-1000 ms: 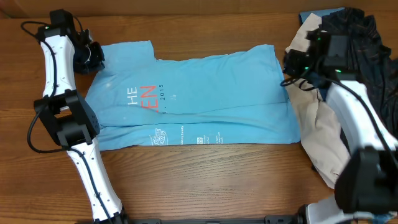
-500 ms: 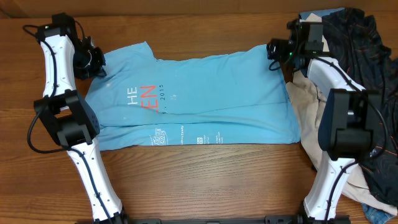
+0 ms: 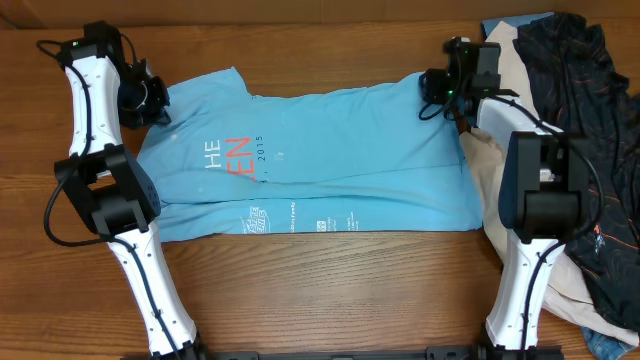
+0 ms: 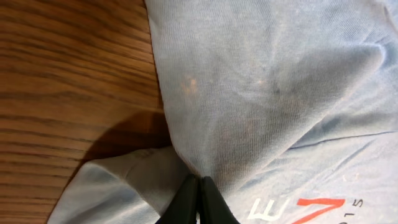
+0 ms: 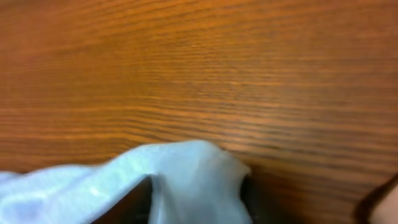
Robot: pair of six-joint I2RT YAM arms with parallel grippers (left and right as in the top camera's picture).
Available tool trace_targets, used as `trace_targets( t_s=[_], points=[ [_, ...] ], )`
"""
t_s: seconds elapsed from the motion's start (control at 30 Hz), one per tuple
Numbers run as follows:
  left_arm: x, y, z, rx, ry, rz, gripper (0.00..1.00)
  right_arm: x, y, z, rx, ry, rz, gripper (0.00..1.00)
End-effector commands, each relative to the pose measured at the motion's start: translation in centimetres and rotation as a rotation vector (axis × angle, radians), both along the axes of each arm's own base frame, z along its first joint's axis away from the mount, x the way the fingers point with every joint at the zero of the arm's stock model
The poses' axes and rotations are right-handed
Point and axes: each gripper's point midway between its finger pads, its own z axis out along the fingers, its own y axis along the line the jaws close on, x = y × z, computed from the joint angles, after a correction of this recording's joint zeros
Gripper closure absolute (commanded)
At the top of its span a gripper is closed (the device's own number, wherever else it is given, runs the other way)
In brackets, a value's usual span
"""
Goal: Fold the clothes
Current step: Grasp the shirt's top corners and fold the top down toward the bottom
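Observation:
A light blue T-shirt (image 3: 330, 150) with white and coral-red lettering lies spread flat across the wooden table. My left gripper (image 3: 150, 97) is at its far left corner, shut on a pinch of the blue cloth (image 4: 267, 74); in the left wrist view the black fingertips of the left gripper (image 4: 199, 180) meet on a raised fold. My right gripper (image 3: 428, 85) is at the shirt's far right corner. In the right wrist view a bunch of the blue fabric (image 5: 186, 168) fills the gap of the right gripper (image 5: 196, 199), with a dark finger pressed to each side.
A cream garment (image 3: 520, 215) and a black orange-lined one (image 3: 590, 90) lie heaped at the right edge, touching the shirt's right side. Bare wood (image 3: 330, 290) runs along the near edge, between the two arm bases.
My right arm has swung left from the heap to the shirt's far right corner, and its jaws have come in on the fabric. The left gripper has stayed shut in place.

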Motion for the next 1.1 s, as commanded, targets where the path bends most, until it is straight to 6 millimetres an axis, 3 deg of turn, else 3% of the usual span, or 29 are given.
trace_targets(
  t_s=[0.0,0.3,0.6,0.83,1.07],
  points=[
    [0.3,0.8,1.9,0.036,-0.036,0.003,0.96,0.8,-0.1,0.6,-0.015,-0.022,-0.022,0.8],
    [-0.6,1.1,1.8,0.027,-0.002,0.013,0.96,1.4,-3.6,2.0,0.023,0.031,-0.171,0.88],
    [-2.9,1.5,2.1,-0.052,0.065,0.047,0.96,0.8,-6.0,7.2,0.013,0.152,-0.204,0.96],
    [-2.5,-0.7,5.7,-0.224,-0.033,0.013,0.96,-3.5,-5.9,9.4,-0.012,0.354,-0.193,0.96],
    [-3.7,-1.2,10.2,-0.206,-0.095,-0.05,0.96,-9.2,-5.5,8.3,-0.022,0.599,-0.189,0.96]
  ],
)
